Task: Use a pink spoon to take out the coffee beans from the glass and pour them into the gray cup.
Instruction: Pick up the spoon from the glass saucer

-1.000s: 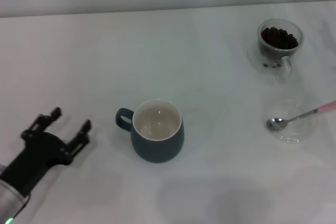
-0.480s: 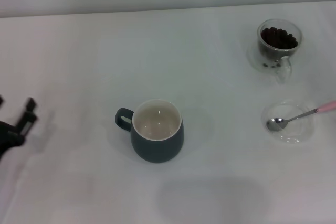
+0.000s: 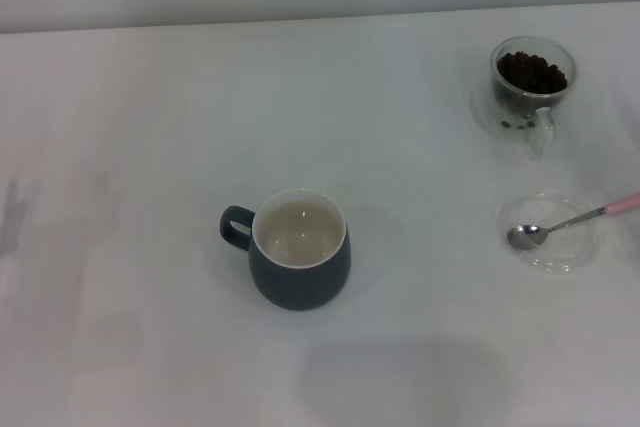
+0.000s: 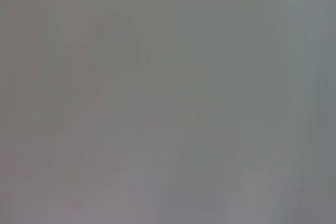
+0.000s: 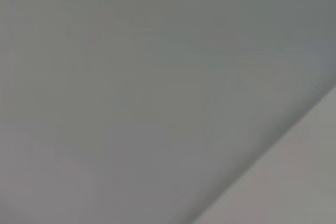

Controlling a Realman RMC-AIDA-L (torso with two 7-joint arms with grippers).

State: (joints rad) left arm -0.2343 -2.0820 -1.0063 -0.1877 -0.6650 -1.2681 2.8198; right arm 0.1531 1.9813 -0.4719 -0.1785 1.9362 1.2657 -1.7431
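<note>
In the head view the gray cup (image 3: 298,249) stands upright near the table's middle, cream inside, empty, handle to the left. The glass (image 3: 531,87) stands at the back right with coffee beans (image 3: 532,71) inside. The pink spoon (image 3: 575,220) lies on a flat clear glass saucer (image 3: 552,235) at the right, its bowl on the saucer and its pink handle end pointing to the right edge. Neither gripper shows in the head view. The left wrist view shows only a plain grey surface; the right also shows a slanting edge with a paler surface beyond it.
The white table (image 3: 150,147) spreads across the whole head view, and a pale wall runs along its far edge. A faint shadow lies on the table at the far left edge.
My left gripper, open at the front left a second ago, has drawn away to the left and is now out of the head view. The cup, glass and spoon have not moved.
</note>
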